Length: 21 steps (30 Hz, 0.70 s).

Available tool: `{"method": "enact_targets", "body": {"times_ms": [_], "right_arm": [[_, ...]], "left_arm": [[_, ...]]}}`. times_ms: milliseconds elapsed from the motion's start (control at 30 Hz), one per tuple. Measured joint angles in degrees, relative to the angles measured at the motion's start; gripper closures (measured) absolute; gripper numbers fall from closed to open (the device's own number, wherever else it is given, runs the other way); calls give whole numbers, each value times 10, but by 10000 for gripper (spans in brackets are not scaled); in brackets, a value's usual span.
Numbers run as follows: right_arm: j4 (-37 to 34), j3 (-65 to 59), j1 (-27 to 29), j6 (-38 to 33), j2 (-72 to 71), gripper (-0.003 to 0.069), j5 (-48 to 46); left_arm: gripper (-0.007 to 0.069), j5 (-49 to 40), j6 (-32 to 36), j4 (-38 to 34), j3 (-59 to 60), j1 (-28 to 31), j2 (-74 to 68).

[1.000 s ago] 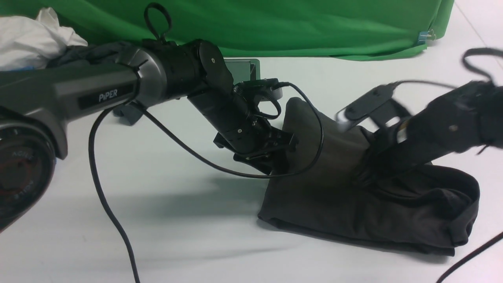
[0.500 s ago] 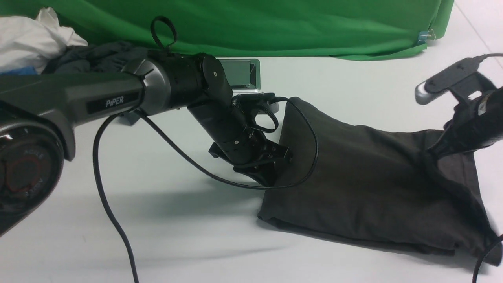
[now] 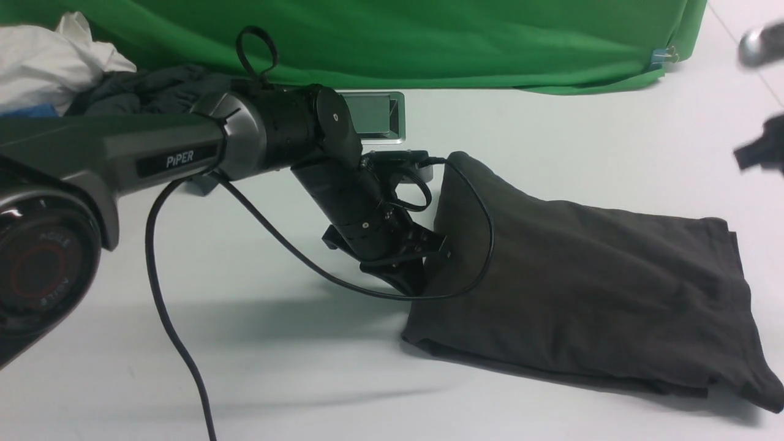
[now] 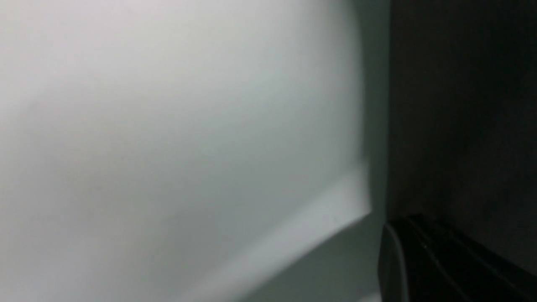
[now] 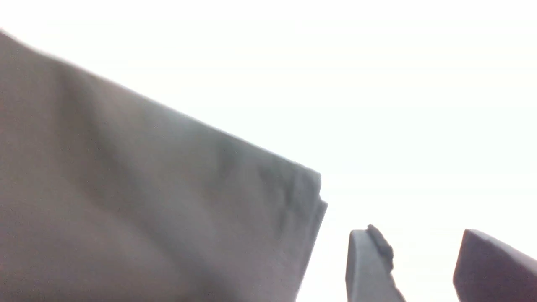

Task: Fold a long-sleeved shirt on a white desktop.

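My left end effector [image 3: 422, 278] sits low at the left edge of the long-sleeved shirt [image 3: 588, 288], its jaws pressed together; the tips are hidden against the dark cloth, so I cannot tell from the front view whether they pinch a fold of it. That edge of the shirt lies flat on the bench [image 3: 294, 367] just beside my wrist, with my black cable [image 3: 484, 239] looping across it. In the left wrist view the shirt [image 4: 461, 109] fills one side as a dark area next to bare bench [image 4: 168, 126], and a black part of my own tool shows in the corner.

The shirt lies folded into a broad dark slab on the white bench, right of centre in the front view, its right end flat and its near-right corner running toward the picture's edge. No logo or neck label shows.

My right end effector [image 5: 428, 268] is up and clear of the cloth — in the right wrist view its two fingers [image 5: 369, 268] stand apart with nothing between them, just beside a folded corner of the shirt [image 5: 147, 209]. In the front view only blurred dark parts of that arm show at the far right edge, well above the bench.

Behind, a green cloth backdrop [image 3: 429, 43] hangs along the back, a small grey box [image 3: 373, 116] sits before it, and a heap of white and dark grey garments [image 3: 92, 79] lies at the far left.
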<state>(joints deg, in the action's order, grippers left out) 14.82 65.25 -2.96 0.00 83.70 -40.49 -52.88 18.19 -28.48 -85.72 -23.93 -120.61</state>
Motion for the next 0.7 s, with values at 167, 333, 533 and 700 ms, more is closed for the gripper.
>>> {"method": "enact_targets", "body": {"times_ms": [167, 333, 533, 700], "right_arm": [[-96, -33, -58, -6, -54, 370, 38], [-123, -97, -119, -49, -41, 423, 44], [-127, -99, -122, -81, -58, 624, 5], [-183, -97, -125, -86, -98, 641, 6]], "left_arm": [[610, -1, 0, 4, 0, 0, 0], [610, -13, 0, 21, 0, 3, 1], [603, -20, -43, 79, 2, 43, 57], [543, 29, -31, 56, -26, 71, 109]]}}
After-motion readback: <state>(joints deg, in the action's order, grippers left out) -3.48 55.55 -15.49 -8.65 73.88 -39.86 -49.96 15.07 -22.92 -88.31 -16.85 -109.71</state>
